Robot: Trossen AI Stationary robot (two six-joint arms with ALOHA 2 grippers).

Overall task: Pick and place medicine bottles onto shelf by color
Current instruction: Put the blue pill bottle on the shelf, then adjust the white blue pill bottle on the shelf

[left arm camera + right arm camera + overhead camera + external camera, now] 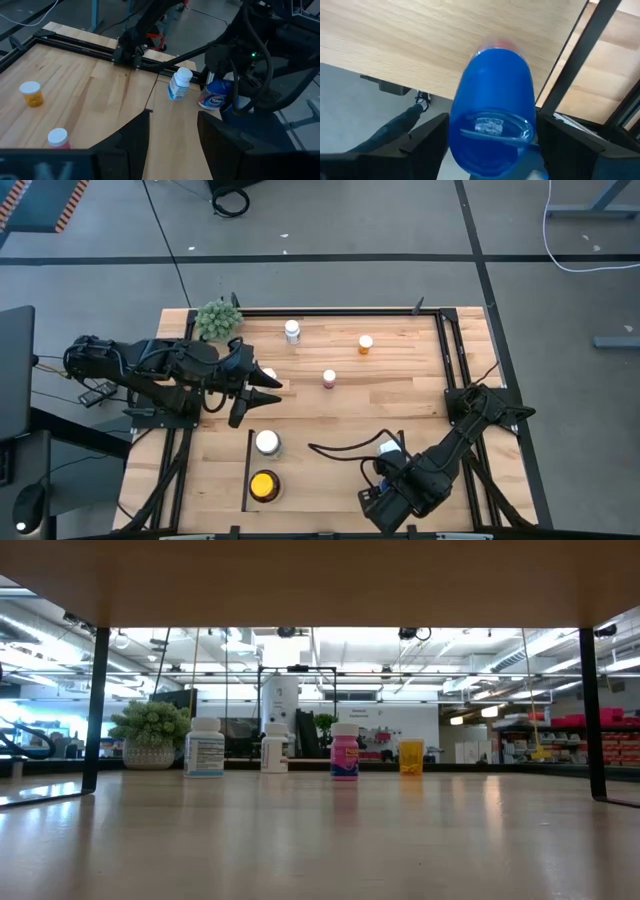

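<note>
Right end effector [492, 135] — fingers spread beside the blue bottle [492, 115] — sits near the table's [340, 405] front edge.

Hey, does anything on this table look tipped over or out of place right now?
No. A blue bottle sits between the right end effector's fingers near the table's front edge, upright like the white bottle beside it. The bottles farther back stand upright. Nothing looks spilled.

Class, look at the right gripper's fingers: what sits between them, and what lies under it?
A blue bottle sits between the right gripper's spread fingers, its cap facing the camera. Under it lies the wood table, beside a black rail. The cap covers much of the bottle and the table right beneath.
</note>
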